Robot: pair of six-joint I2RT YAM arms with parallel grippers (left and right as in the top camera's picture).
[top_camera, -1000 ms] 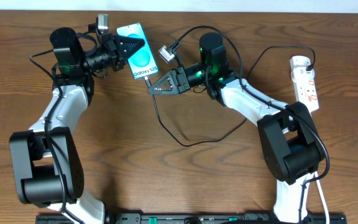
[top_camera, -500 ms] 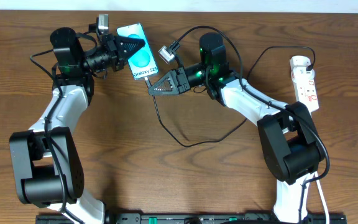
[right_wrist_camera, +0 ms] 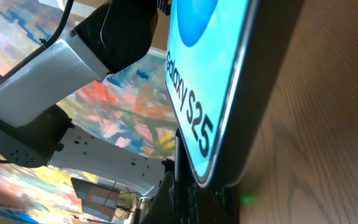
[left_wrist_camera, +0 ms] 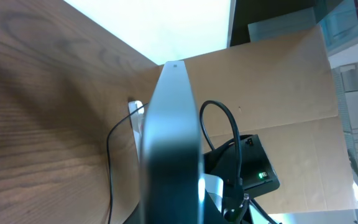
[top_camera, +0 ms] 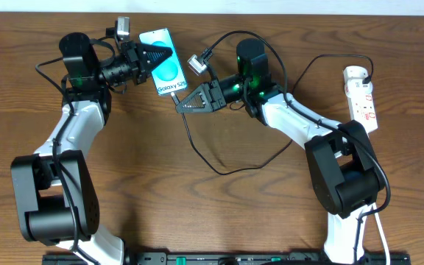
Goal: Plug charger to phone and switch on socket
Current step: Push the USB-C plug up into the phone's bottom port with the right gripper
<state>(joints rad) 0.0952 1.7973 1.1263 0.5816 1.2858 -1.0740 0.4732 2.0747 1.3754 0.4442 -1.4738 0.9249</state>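
Observation:
The phone (top_camera: 169, 70) is held in the air above the back of the table, cyan screen up, reading "Galaxy S25". My left gripper (top_camera: 164, 53) is shut on the phone's upper part from the left. In the left wrist view the phone (left_wrist_camera: 169, 143) shows edge-on between the jaws. My right gripper (top_camera: 177, 105) is shut on the tip end of the charger (top_camera: 219, 171), right at the phone's lower edge. The right wrist view has the phone (right_wrist_camera: 210, 74) close above my right gripper (right_wrist_camera: 194, 199); the tip itself is hidden. The black cable loops across the table to the socket (top_camera: 363, 92) at the far right.
The socket's thick white cord (top_camera: 380, 221) drops toward the front edge behind the right arm's base (top_camera: 344, 184). The left arm's base (top_camera: 141, 258) stands at the front left. The cable's loop lies on the wood between the two arms.

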